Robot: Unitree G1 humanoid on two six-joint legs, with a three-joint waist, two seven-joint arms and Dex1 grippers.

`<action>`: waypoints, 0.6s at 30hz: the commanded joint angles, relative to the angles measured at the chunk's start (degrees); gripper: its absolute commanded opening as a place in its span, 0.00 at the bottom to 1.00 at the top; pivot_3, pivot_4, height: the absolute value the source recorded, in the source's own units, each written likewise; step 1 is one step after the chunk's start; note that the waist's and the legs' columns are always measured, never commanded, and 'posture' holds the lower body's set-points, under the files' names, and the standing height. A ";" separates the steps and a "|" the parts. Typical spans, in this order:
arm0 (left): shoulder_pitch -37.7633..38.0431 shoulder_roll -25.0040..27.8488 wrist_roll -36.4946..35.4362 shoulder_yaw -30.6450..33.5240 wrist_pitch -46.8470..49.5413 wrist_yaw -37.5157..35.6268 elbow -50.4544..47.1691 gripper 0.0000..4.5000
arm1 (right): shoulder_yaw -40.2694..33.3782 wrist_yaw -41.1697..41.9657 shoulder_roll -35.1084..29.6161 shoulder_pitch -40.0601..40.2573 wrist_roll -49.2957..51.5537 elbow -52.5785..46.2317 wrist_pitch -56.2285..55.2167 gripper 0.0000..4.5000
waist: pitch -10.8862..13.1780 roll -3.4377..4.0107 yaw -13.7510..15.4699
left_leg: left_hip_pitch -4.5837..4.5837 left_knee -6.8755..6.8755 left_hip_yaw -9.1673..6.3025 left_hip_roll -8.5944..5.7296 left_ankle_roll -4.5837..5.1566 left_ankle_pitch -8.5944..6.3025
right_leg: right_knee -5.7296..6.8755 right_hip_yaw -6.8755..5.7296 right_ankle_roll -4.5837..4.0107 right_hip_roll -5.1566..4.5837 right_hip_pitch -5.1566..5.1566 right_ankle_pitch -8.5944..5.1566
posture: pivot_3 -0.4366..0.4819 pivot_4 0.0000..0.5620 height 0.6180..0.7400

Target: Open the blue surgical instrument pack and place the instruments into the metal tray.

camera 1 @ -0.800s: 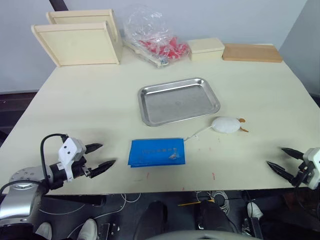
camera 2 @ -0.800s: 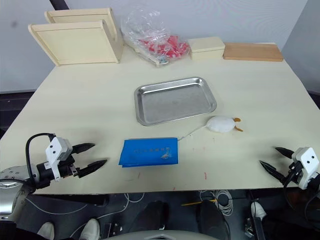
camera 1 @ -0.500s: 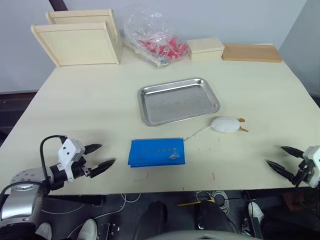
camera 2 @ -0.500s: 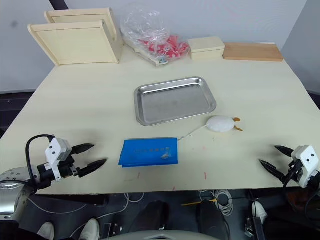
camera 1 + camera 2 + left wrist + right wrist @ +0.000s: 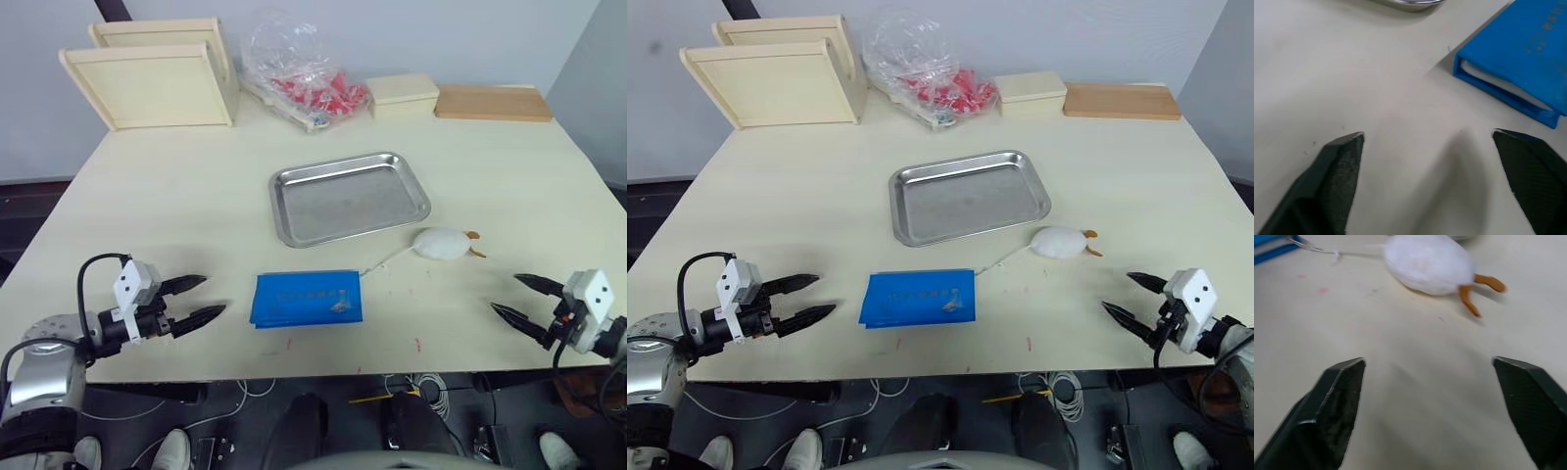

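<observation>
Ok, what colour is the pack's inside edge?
Pale grey-white between blue covers of the pack; clearest in the left wrist view.

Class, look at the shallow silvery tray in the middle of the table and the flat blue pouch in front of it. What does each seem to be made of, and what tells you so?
The shallow silvery rectangular tray looks like polished metal, probably stainless steel: its raised rim gleams and its floor has a dull grey sheen. The flat blue rectangular pouch looks like matte plastic or coated fabric; which one is unclear. Its cover folds around a paler inner layer at the edge.

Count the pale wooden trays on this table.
2. Both stand at the table's far left corner: the front wooden tray, and the rear wooden tray right behind it, mostly hidden by the front one.
</observation>
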 commanded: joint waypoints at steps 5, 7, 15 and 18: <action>-8.89 0.15 -1.25 -6.16 2.36 -11.16 5.19 0.32 | 9.64 -0.62 1.86 -5.21 0.20 -9.09 6.52 0.28 | -0.01 -0.03 0.03 | -0.02 0.06 -0.07 0.00 0.00 0.00 | 0.04 -0.07 0.02 0.08 0.00 0.01 | 0.48 0.27 1.00; -10.52 -0.14 -0.83 -7.25 2.51 -12.63 6.55 0.11 | 11.10 -0.92 2.39 -6.26 -0.28 -9.21 7.22 0.06 | -0.01 -0.03 -0.01 | -0.03 0.05 -0.06 -0.01 0.00 0.00 | 0.04 -0.07 0.04 0.08 0.00 0.02 | 0.48 0.27 1.00; -16.90 -2.62 1.15 -11.87 2.88 -16.14 12.25 0.00 | 15.04 -2.84 3.65 -10.08 -1.89 -10.22 9.50 0.00 | 0.00 -0.05 -0.03 | -0.08 0.05 -0.11 -0.05 0.00 0.00 | 0.03 -0.13 0.06 0.09 -0.02 0.03 | 0.48 0.27 1.00; -18.04 -3.55 1.70 -13.36 3.02 -16.63 12.42 0.00 | 15.30 -3.25 3.73 -10.43 -1.81 -10.80 10.28 0.00 | -0.01 -0.06 0.01 | -0.10 0.05 -0.15 -0.06 0.00 0.00 | 0.04 -0.16 0.06 0.09 -0.01 0.03 | 0.48 0.27 1.00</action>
